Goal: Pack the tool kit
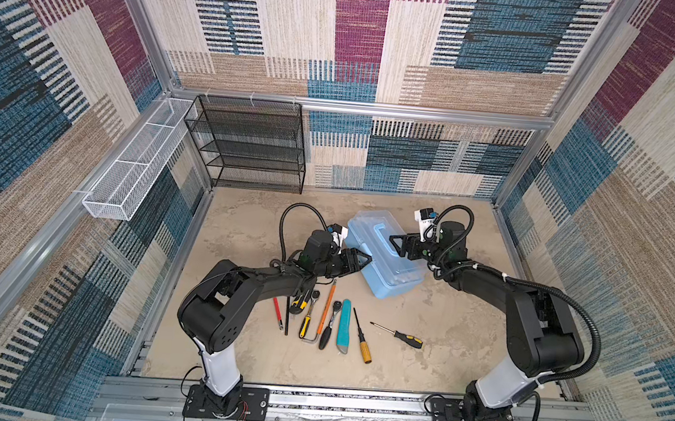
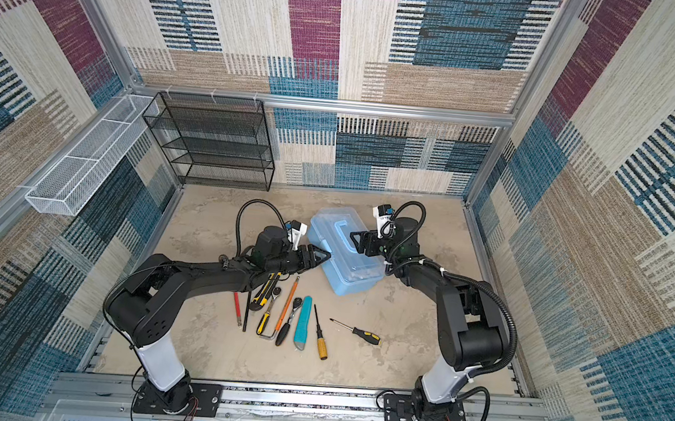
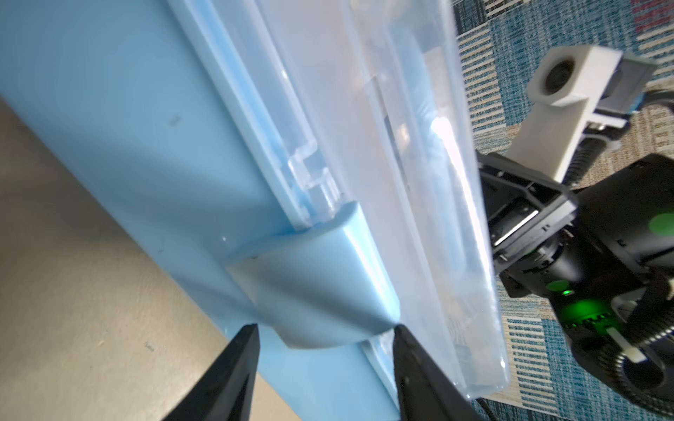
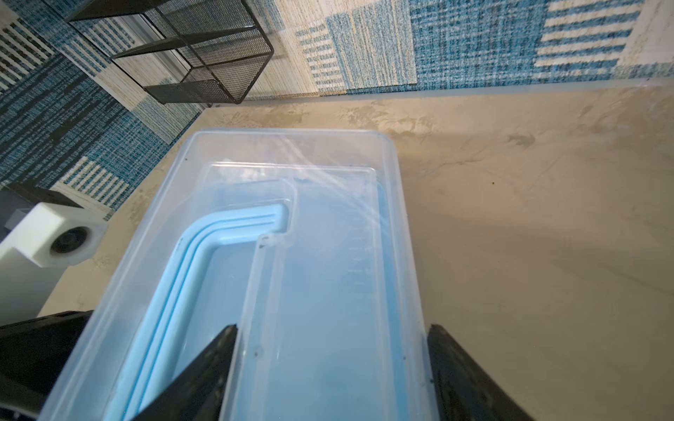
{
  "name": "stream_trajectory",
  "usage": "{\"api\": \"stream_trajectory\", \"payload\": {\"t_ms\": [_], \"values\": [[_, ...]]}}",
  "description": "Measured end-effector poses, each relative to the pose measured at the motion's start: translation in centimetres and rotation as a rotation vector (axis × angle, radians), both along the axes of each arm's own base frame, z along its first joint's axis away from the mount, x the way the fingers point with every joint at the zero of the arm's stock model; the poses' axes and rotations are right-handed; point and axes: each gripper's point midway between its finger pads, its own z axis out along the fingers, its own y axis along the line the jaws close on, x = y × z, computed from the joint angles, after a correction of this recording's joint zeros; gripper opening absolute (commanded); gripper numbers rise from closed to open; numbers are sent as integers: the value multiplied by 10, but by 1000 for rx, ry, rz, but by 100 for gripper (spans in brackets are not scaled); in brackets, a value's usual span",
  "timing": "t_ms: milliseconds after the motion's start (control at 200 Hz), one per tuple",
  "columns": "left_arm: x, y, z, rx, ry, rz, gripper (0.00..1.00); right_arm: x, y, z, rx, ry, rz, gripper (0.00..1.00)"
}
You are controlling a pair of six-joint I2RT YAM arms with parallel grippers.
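Note:
The light-blue toolbox [image 1: 395, 273] [image 2: 347, 273] stands on the floor with its clear lid [image 4: 328, 226] down and its handle [image 4: 204, 248] folded flat. My left gripper [image 1: 369, 260] [image 3: 324, 330] is open at the box's front side, with the blue latch [image 3: 313, 284] just ahead of its fingertips. My right gripper [image 1: 392, 239] [image 4: 330, 328] is closed on the lid, one finger in its handle recess and one past its far edge. Several tools lie in front of the box: a teal utility knife [image 1: 343, 326], a black ratchet [image 1: 330, 325], a yellow-handled screwdriver [image 1: 361, 336] and a black-and-yellow screwdriver [image 1: 398, 334].
A black mesh rack [image 1: 249, 145] stands against the back wall at the left. A long white mesh basket [image 1: 140, 161] hangs on the left wall. Patterned walls close the cell on three sides, and the arms' base rail runs along the front.

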Motion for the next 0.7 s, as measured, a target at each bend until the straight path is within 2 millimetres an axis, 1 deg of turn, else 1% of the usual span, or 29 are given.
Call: {"api": "stream_trajectory", "payload": {"t_ms": [371, 586, 701], "values": [[5, 2, 8, -38, -9, 19, 63, 0, -2, -2, 64, 35, -16, 72], [3, 4, 6, -72, 13, 32, 65, 1, -3, -3, 92, 45, -23, 72], [5, 3, 9, -100, 13, 42, 66, 1, -3, -3, 98, 51, -24, 72]]}}
